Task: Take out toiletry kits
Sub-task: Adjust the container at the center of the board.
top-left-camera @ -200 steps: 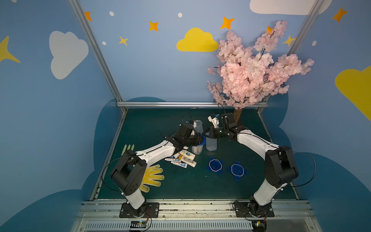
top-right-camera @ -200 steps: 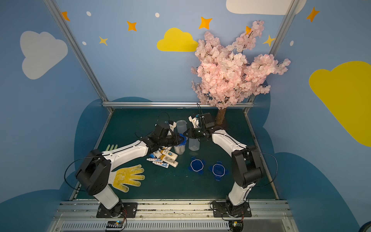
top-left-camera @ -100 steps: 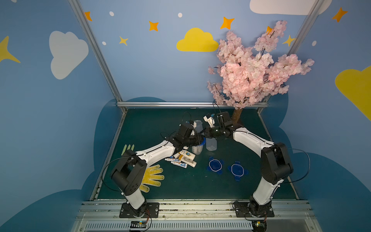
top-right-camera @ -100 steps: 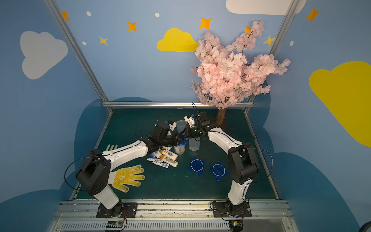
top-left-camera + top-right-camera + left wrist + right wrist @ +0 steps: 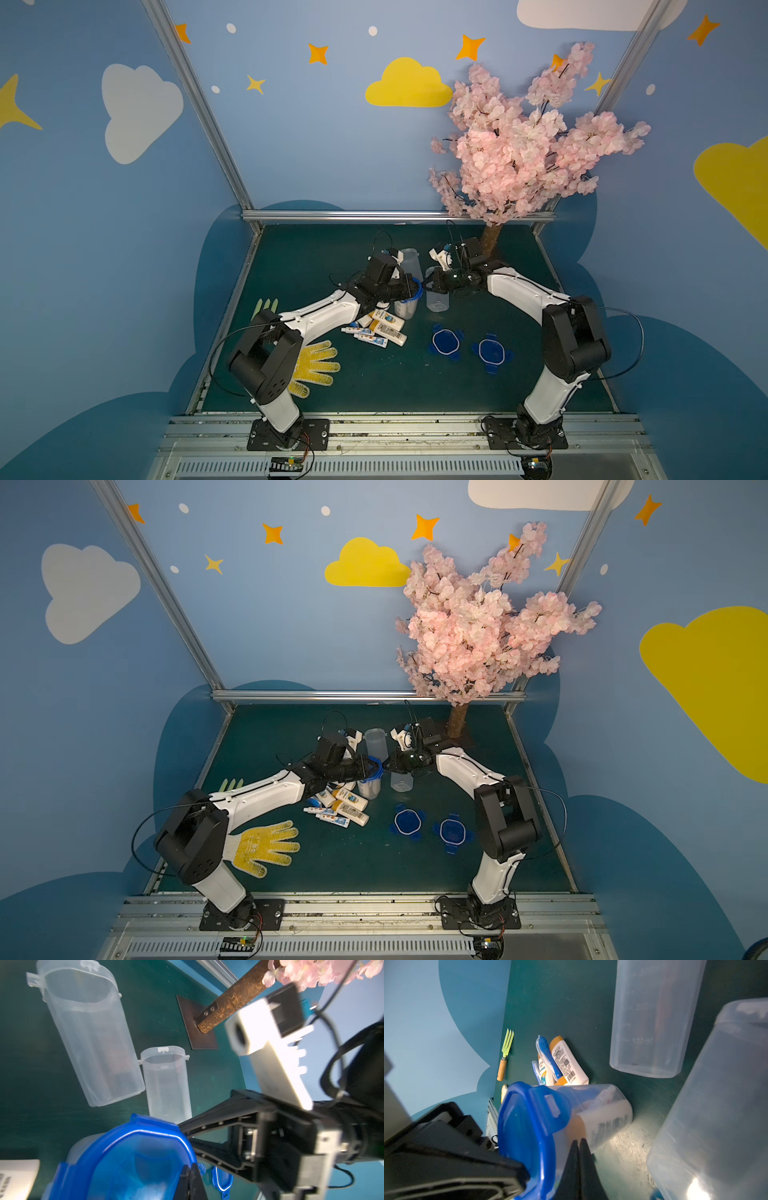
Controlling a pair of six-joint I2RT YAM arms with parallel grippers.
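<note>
A pink blossom tree (image 5: 519, 145) stands at the far right of the green bench (image 5: 374, 395); a yellow glove (image 5: 316, 365) lies near left. Two empty clear jars (image 5: 409, 259) stand mid-bench, crowding a lidded jar (image 5: 405, 307) that holds one toiletry kit (image 5: 604, 1118). Left pincer (image 5: 190, 1176) and right pincer (image 5: 579, 1147), each with jaws together, meet at its blue lid (image 5: 525, 1126) from opposite sides. The loose toiletry kits (image 5: 380, 328) lie just near-left of it; two spare lids (image 5: 445, 343) lie near right.

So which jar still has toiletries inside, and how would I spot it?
Find the pink blossom tree at the back of the green table; three clear jars sit near its trunk. Your jar is nearest the loose toiletries and alone wears a blue lid.
</note>
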